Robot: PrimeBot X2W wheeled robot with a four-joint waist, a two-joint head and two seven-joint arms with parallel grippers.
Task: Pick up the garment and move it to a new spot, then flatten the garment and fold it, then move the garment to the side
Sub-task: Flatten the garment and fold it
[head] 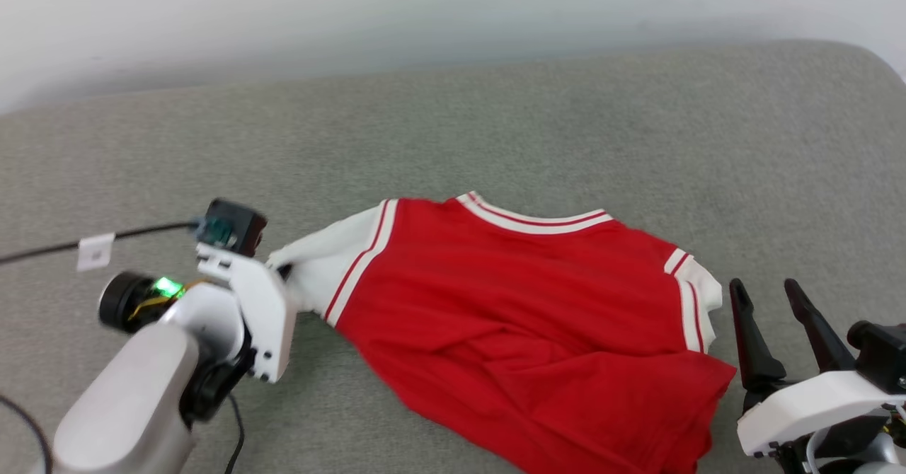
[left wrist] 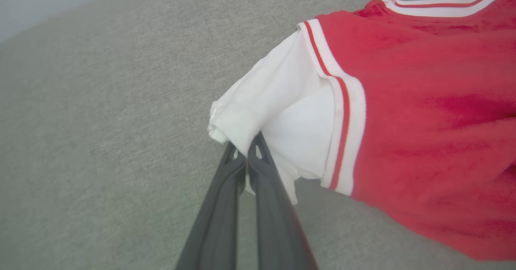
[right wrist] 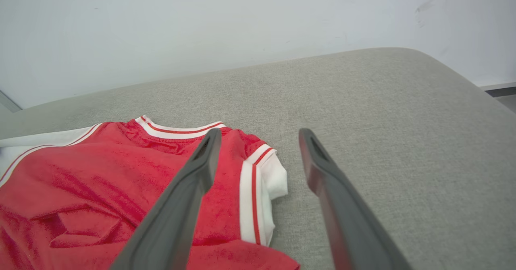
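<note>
One red garment (head: pixel 524 304) is lying rumpled on one grey upholstered cushion (head: pixel 495 127), in front of the robot and between its two grippers. Its striped collar (head: pixel 531 218) is pointing away toward the pale wall. Its length is running from there back toward the robot, slanting to the right, and its two white sleeves are spreading out sideways. The left gripper (left wrist: pixel 246 155) is pinching the cuff of the left-hand sleeve (left wrist: pixel 282 113), fingers pressed together on the white cloth. The right gripper (head: pixel 764 286) is hovering just beside the other sleeve (head: pixel 701 297), fingers spread wide, gripping nothing. One small white tag (head: pixel 95 251) is hanging on a black cable (head: pixel 141 232); any lettering is too small for reading.
</note>
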